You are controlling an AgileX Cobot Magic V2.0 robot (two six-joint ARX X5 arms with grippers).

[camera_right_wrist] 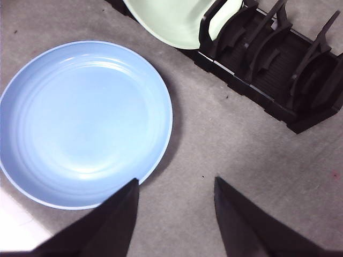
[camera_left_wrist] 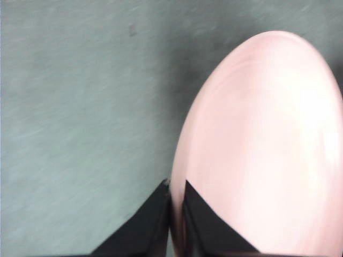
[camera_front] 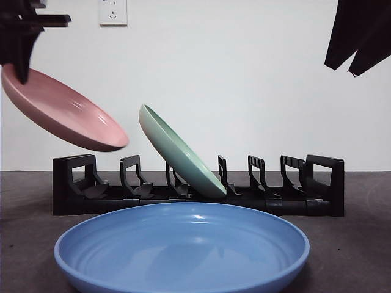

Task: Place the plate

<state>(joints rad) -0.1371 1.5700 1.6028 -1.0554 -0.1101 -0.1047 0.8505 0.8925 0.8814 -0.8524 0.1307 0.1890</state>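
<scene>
A pink plate (camera_front: pixel 61 111) hangs tilted in the air above the left end of the black dish rack (camera_front: pixel 195 192). My left gripper (camera_front: pixel 21 36) is shut on its upper rim, and the left wrist view shows the pink plate (camera_left_wrist: pixel 268 150) clamped between the black jaws of that gripper (camera_left_wrist: pixel 177 193). A green plate (camera_front: pixel 180 152) leans in a middle slot of the rack. A blue plate (camera_front: pixel 183 247) lies flat on the table in front of the rack. My right gripper (camera_right_wrist: pixel 174 184) hovers open high at the right, above the table beside the blue plate (camera_right_wrist: pixel 80 123).
The rack's slots to the left and right of the green plate (camera_right_wrist: pixel 177 19) stand free, as the rack (camera_right_wrist: pixel 278 64) shows in the right wrist view. A white wall with a socket (camera_front: pixel 113 11) stands behind. The table is dark grey.
</scene>
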